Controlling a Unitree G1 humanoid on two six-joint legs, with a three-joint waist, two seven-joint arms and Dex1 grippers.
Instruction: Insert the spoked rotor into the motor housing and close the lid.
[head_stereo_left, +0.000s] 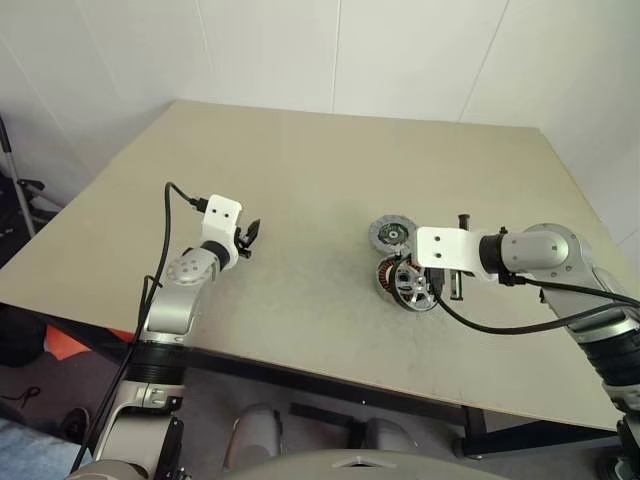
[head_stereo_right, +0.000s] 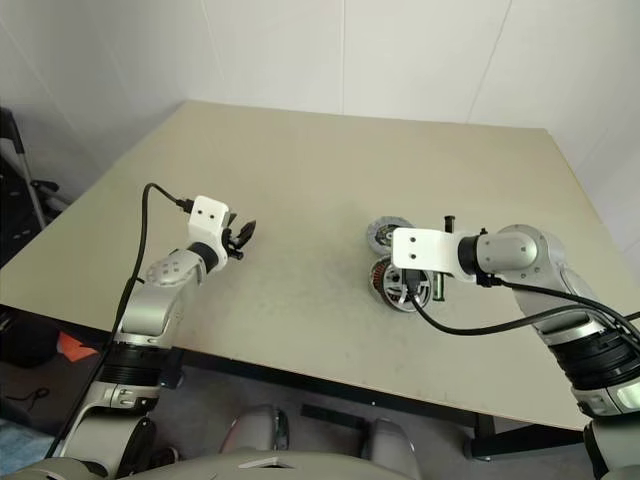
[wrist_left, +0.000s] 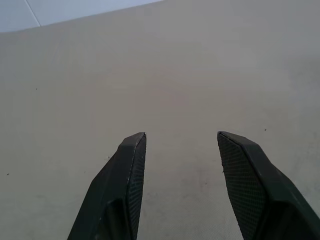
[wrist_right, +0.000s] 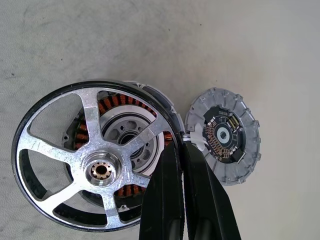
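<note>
Right hand (wrist_right: 179, 150) clenched on spoked rotor (wrist_right: 95, 170) rim over motor housing (wrist_right: 160, 102); left hand (wrist_left: 182, 142) released.

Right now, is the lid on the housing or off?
Off. The lid lies flat on the table beside the housing, its dark inside facing up. The rotor covers the copper windings instead.

We find no readable text, no label, no brand, no number on the spoked rotor (wrist_right: 95, 167), none on the motor housing (wrist_right: 152, 97), none on the lid (wrist_right: 225, 135), none on the counter (head_stereo_left: 300, 170)
</note>
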